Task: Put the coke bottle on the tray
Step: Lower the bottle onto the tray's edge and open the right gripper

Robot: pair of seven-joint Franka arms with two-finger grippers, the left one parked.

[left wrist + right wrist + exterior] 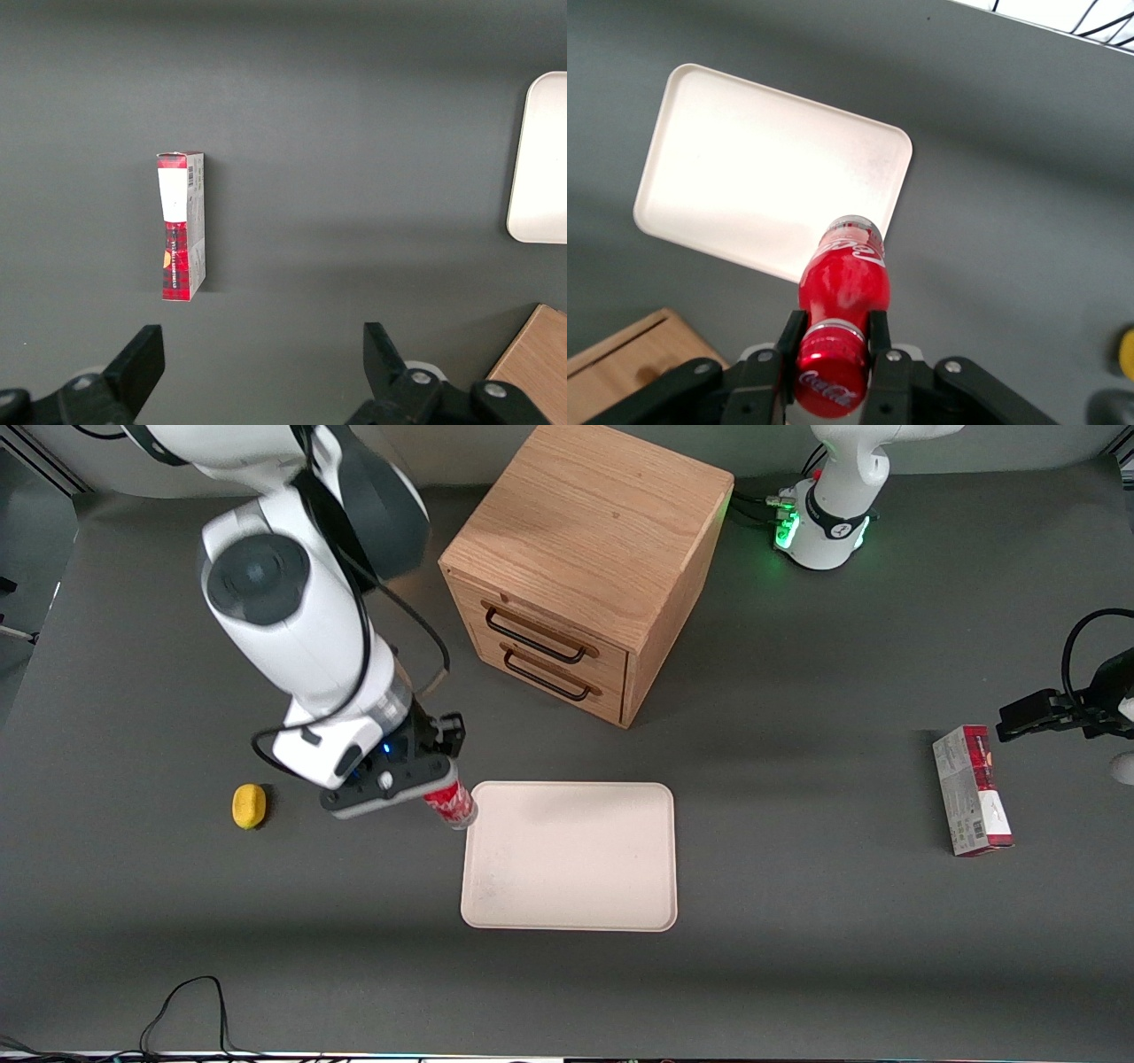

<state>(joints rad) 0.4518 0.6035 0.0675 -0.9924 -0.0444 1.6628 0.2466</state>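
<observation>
My right gripper is shut on the coke bottle, gripping it at the neck just under the red cap. The bottle hangs upright above the table, with its clear base just at the tray's corner nearest the working arm and the cabinet. The cream-white tray lies flat on the dark table, with nothing on it; it also shows in the right wrist view and partly in the left wrist view.
A wooden two-drawer cabinet stands farther from the front camera than the tray. A yellow rounded lump lies beside the gripper toward the working arm's end. A red-and-grey carton lies toward the parked arm's end.
</observation>
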